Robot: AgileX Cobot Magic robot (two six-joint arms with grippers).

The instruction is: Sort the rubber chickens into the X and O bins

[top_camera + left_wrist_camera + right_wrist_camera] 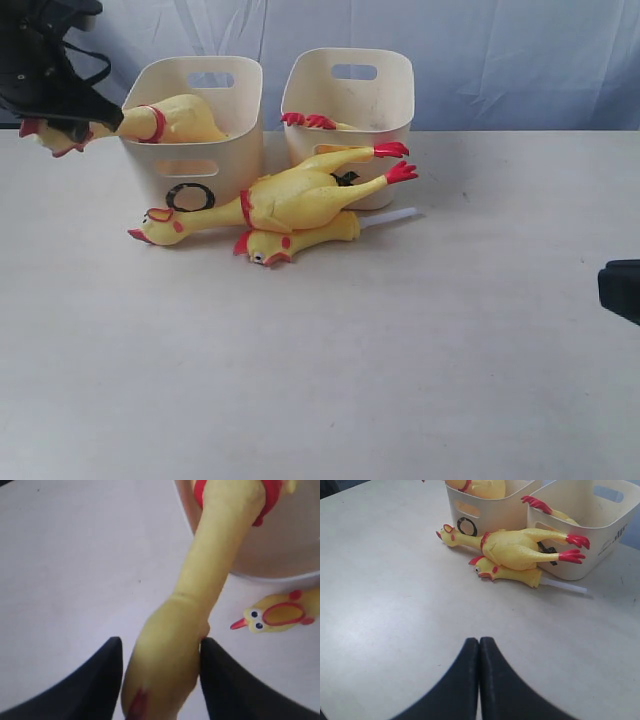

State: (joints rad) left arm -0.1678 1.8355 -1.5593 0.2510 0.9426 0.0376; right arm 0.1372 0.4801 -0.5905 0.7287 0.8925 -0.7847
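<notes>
My left gripper is around the head of a long rubber chicken. Its neck hangs over the rim of the O bin and its body lies inside. A second chicken lies in the other bin, with only its red feet showing. That bin's black mark is mostly hidden. A long chicken and a shorter one lie on the table in front of the bins. My right gripper is shut and empty at the right.
A white tube sticks out from the shorter chicken toward the right. The two bins stand side by side at the back of the cream table, before a pale blue curtain.
</notes>
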